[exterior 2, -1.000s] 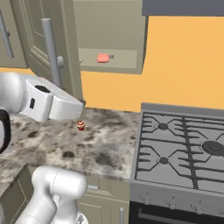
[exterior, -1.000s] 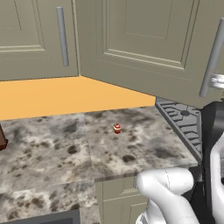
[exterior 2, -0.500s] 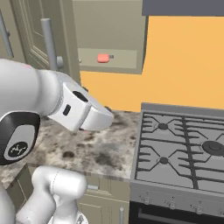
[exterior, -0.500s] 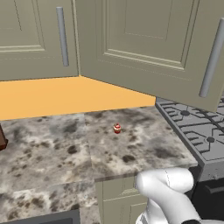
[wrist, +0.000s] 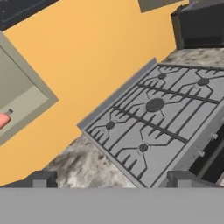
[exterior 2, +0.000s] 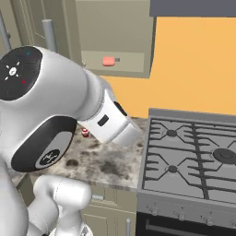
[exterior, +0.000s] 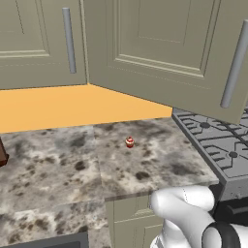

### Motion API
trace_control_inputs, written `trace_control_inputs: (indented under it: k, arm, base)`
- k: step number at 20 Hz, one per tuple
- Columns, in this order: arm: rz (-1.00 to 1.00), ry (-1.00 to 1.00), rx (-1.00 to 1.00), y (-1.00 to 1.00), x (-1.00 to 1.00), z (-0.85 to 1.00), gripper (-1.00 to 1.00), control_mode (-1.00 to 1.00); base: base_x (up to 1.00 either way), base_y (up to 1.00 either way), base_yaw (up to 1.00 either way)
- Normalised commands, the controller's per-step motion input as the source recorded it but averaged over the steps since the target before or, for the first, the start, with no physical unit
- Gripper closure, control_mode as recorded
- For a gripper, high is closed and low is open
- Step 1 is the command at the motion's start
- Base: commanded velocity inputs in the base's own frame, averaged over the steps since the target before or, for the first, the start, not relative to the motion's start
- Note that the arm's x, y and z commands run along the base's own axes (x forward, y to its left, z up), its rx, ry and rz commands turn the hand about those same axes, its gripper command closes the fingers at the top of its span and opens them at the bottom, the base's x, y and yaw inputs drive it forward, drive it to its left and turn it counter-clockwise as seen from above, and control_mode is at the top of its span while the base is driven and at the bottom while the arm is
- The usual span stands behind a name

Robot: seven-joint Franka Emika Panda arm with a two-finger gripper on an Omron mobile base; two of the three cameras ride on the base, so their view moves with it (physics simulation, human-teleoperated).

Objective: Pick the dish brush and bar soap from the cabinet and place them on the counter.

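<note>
One bar soap [exterior 2: 109,61] inside cabinet [exterior 2: 115,37], right base view.

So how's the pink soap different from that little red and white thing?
The soap is a flat salmon-pink slab lying on the shelf of the open cabinet; the red-and-white thing is a small round object that stands upright on the counter below. The soap is one plain colour; the round thing has two. Both are small, and nothing touches either.

A tiny red-and-white round object [exterior: 130,142] sits on the mottled grey-beige stone counter [exterior: 63,169], below the open taupe recessed-panel cabinet door [exterior: 164,53]. The dark grey stove grate [exterior: 218,143] lies to its right.
</note>
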Motion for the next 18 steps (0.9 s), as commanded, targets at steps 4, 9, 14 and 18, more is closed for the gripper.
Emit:
trace_control_inputs:
  k: [4,9,14,18]
  arm:
    - [0.0,0.01,0.17,0.0,0.0,-0.29,-1.0,-1.0]
    - [0.01,0.0,0.21,0.0,0.0,-0.34,-1.0,-1.0]
    - [0.07,-0.09,0.21,-0.06,0.0,-0.16,-1.0,-1.0]
    - [0.08,-0.06,0.24,-0.21,0.04,0.0,-1.0,-1.0]
  base:
    - [0.0,0.0,0.0]
    - [0.0,0.0,0.0]
    - [0.0,0.0,0.0]
    - [0.0,0.0,0.0]
